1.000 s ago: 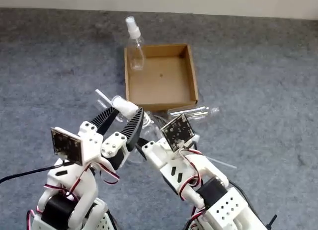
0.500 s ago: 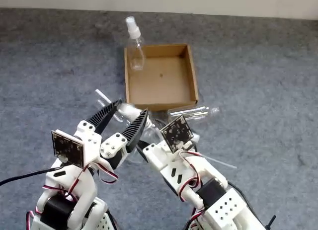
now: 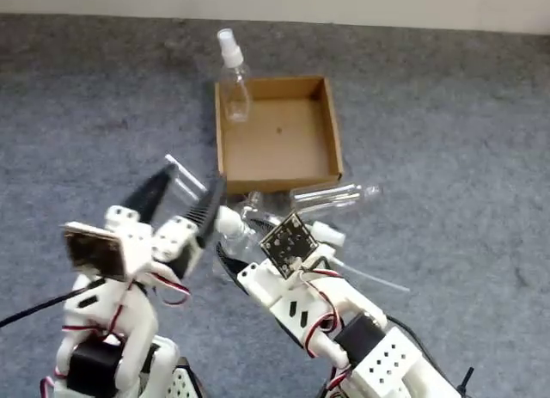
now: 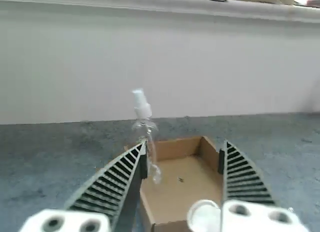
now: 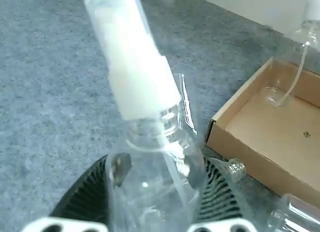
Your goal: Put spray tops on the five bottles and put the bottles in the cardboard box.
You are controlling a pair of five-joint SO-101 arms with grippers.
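My right gripper [image 5: 155,192] is shut on a clear bottle [image 5: 150,172] that carries a white spray top [image 5: 132,56]; from above this bottle [image 3: 238,230] lies just in front of the cardboard box [image 3: 278,140]. My left gripper [image 3: 196,176] stands open to the left of it, holding nothing, its fingers [image 4: 120,177] spread wide. Another capped bottle [image 3: 234,80] stands upright in the box's far left corner. A clear bottle [image 3: 335,194] lies on its side by the box's near right corner. An uncapped bottle neck [image 5: 235,167] shows beside the held bottle.
A clear bottle lies on its side on the grey carpet between my left fingers. A tube [image 3: 371,280] with a white spray head [image 3: 331,236] lies right of my right arm. Open carpet surrounds the box on the left, right and far sides.
My left gripper has let go of the spray top, opened wider and drawn back to the left. My right gripper, still holding the capped bottle, has shifted a little to the left.
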